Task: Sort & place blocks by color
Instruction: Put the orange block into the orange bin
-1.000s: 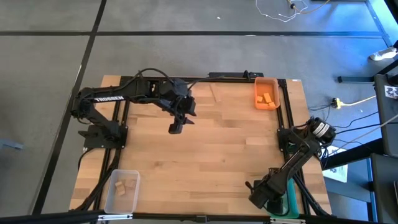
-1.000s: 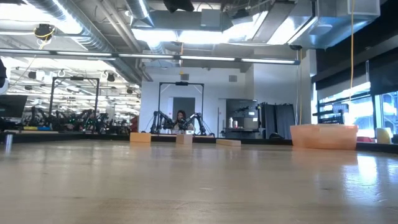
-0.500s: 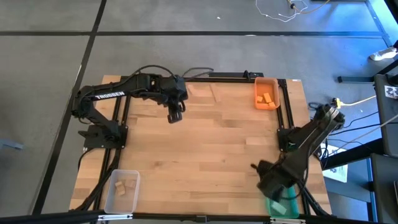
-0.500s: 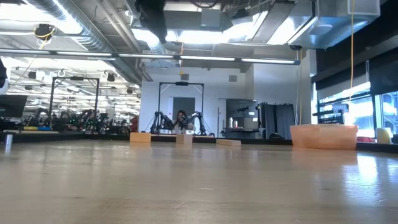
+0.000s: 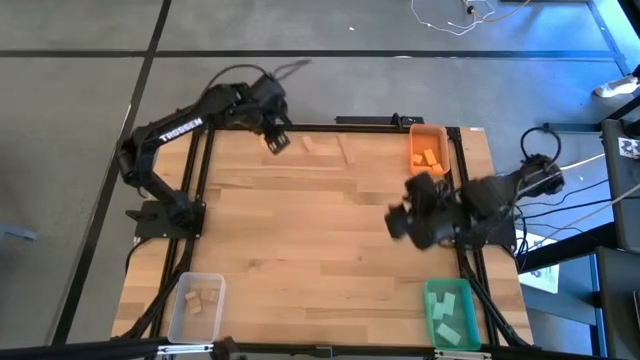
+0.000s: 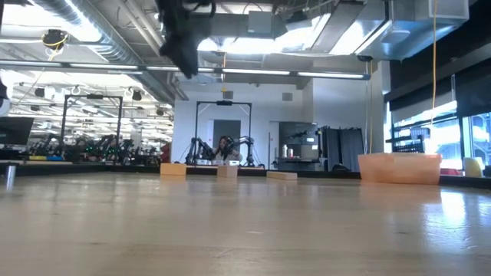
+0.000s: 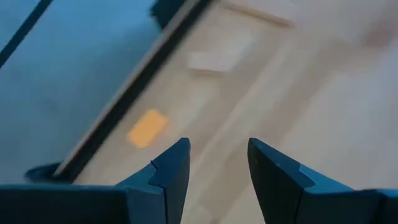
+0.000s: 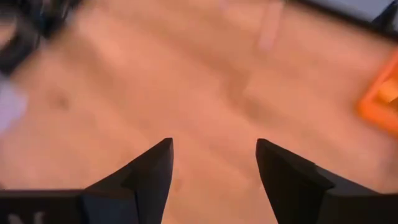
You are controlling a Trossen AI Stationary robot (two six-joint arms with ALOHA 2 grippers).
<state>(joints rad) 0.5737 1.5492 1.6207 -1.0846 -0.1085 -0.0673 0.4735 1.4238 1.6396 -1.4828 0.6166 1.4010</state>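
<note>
My left gripper [image 5: 277, 142] [image 7: 217, 168] is open and hangs above the table's far edge, left of centre. It shows at the top of the low view [image 6: 184, 61]. Ahead of its fingers an orange block [image 7: 147, 128] [image 6: 173, 169] lies flat on the table. A pale wood block [image 7: 214, 60] [image 5: 320, 146] [image 6: 227, 171] and a thin pale strip [image 5: 345, 150] [image 6: 281, 175] lie beyond it. My right gripper [image 5: 397, 225] [image 8: 214, 168] is open above bare table on the right side and holds nothing.
The orange bin [image 5: 428, 128] [image 6: 399, 169] [image 8: 379, 99] with orange blocks sits at the far right corner. The green bin [image 5: 428, 312] with green blocks is at the near right corner. The clear bin [image 5: 175, 305] with wood blocks is at the near left. Bare wood lies between them.
My left gripper has swung from over the table's middle toward the far edge. My right gripper has left the green bin at the near right corner and travelled toward the far edge and the table's middle. The blocks have stayed still.
</note>
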